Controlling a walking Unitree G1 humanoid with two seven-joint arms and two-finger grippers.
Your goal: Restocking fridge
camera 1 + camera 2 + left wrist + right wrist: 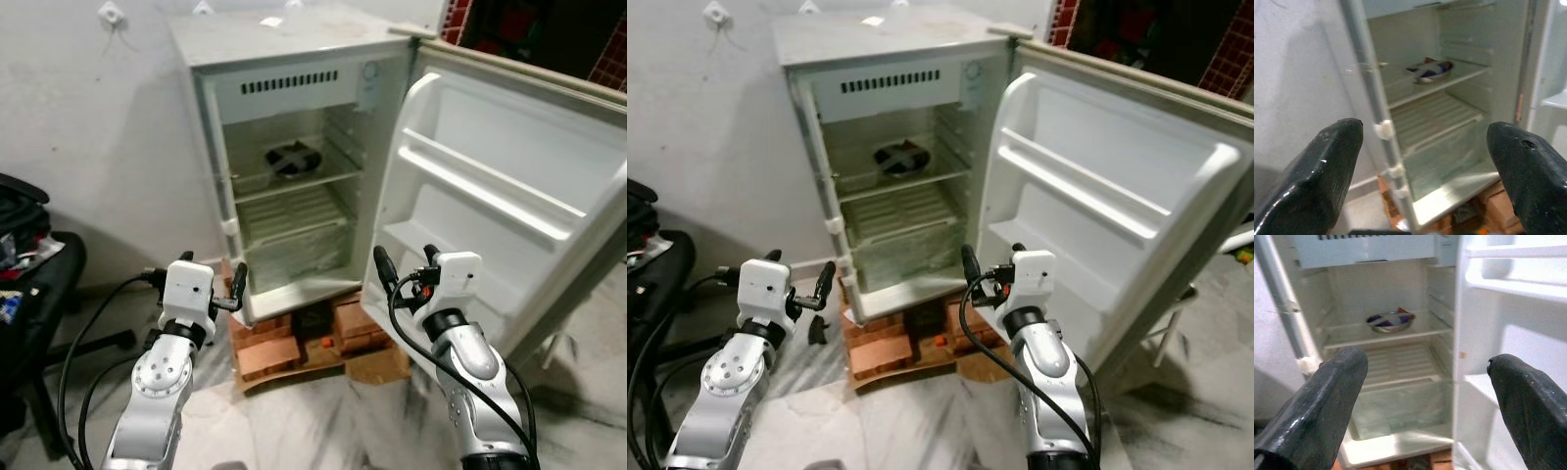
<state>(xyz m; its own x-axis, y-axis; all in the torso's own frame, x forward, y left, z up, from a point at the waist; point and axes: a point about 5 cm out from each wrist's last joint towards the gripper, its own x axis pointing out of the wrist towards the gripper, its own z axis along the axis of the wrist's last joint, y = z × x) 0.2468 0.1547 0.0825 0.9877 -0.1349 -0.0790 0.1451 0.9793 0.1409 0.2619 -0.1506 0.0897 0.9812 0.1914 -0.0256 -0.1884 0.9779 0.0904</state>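
Observation:
A small white fridge (209,147) stands open against the wall, its door (490,176) swung wide to the right with bare door shelves. On the upper wire shelf sits a metal bowl (292,160) holding something dark, also seen as the bowl (1429,71) and the bowl (1390,320) in the wrist views. The lower shelf and the clear drawer (294,250) hold nothing I can see. My left gripper (214,274) is raised before the fridge's left edge, open and empty. My right gripper (407,264) is raised near the door's inner face, open and empty.
The fridge rests on red bricks and cardboard (294,343) on a marble floor. A black chair with clutter (29,255) stands at the left. A wall socket (111,14) is high on the grey wall. Black cables loop beside both arms.

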